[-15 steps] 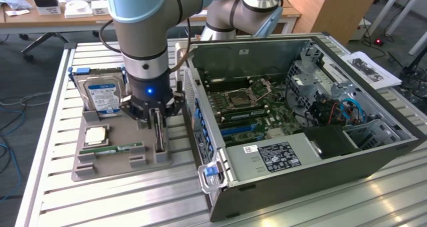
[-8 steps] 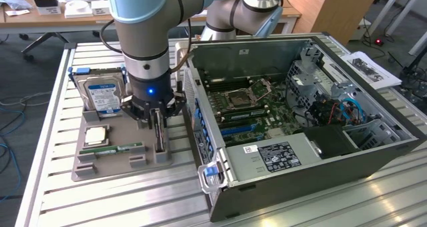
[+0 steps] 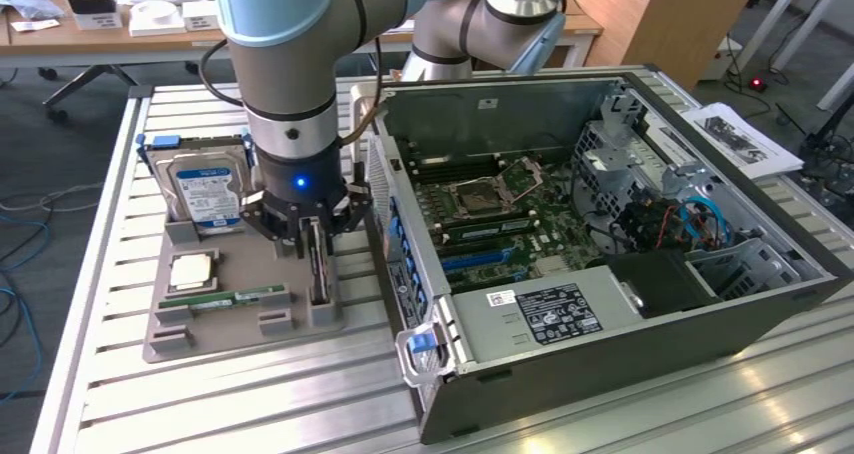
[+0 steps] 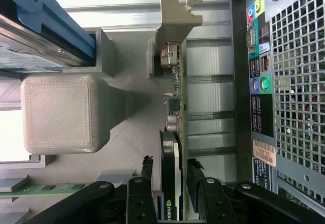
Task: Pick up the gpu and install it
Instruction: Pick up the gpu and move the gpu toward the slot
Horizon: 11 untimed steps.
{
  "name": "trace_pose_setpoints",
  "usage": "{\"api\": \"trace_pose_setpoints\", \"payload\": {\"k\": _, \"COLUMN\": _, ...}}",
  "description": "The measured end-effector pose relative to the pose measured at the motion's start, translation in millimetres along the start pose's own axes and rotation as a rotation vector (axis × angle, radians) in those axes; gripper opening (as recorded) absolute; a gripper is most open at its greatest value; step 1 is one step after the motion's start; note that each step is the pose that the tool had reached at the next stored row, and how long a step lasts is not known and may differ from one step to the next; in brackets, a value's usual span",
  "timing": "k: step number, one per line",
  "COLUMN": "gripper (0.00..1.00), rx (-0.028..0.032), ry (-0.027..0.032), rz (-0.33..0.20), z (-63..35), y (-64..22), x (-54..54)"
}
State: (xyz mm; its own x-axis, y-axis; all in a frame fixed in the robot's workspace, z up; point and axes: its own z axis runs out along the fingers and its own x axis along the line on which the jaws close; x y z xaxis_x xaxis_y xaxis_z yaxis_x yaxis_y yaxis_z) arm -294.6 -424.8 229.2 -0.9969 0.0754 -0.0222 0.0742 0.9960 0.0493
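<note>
Where the gpu point(image 3: 318, 274) stands: on edge in a slot along the 3 o'clock side of the grey tray point(image 3: 214, 339), at 9 o'clock from the open computer case point(image 3: 601, 324) on the worktop point(image 3: 200, 404), going by the exterior view.
Gripper point(image 3: 315, 236): low over the gpu's black cooler, jaws partly open, one of its fingers point(image 4: 147, 170) on each face. A thin gap shows beside one, so I judge nothing is clamped yet.
Handling: likely light, stiff and thin, but fragile; bare parts and edge contacts should not be squeezed or scraped.
Hold: across the two flat faces at the black cooler point(image 4: 167, 193), clear of the metal bracket point(image 4: 177, 16).
Exterior view adds: the case's board point(image 3: 494, 204), the hard drive point(image 3: 207, 189) at 10 o'clock from the gpu, and the memory stick point(image 3: 220, 299) at 8 o'clock.
Wrist view adds: the gpu's thin edge, its bracket, the finger spacing and the case's rear ports point(image 4: 259, 87).
</note>
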Motion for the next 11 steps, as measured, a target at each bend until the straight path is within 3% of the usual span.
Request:
{"api": "trace_pose_setpoints", "payload": {"k": 8, "gripper": 0.4, "rx": -0.0001, "ry": 0.0, "rz": 0.0, "z": 0.0, "y": 0.0, "x": 0.0}}
{"api": "trace_pose_setpoints", "payload": {"k": 10, "gripper": 0.39, "rx": 0.0, "ry": 0.0, "rz": 0.0, "z": 0.0, "y": 0.0, "x": 0.0}}
{"api": "trace_pose_setpoints", "payload": {"k": 11, "gripper": 0.33, "rx": -0.0001, "ry": 0.0001, "rz": 0.0, "z": 0.0, "y": 0.0, "x": 0.0}}
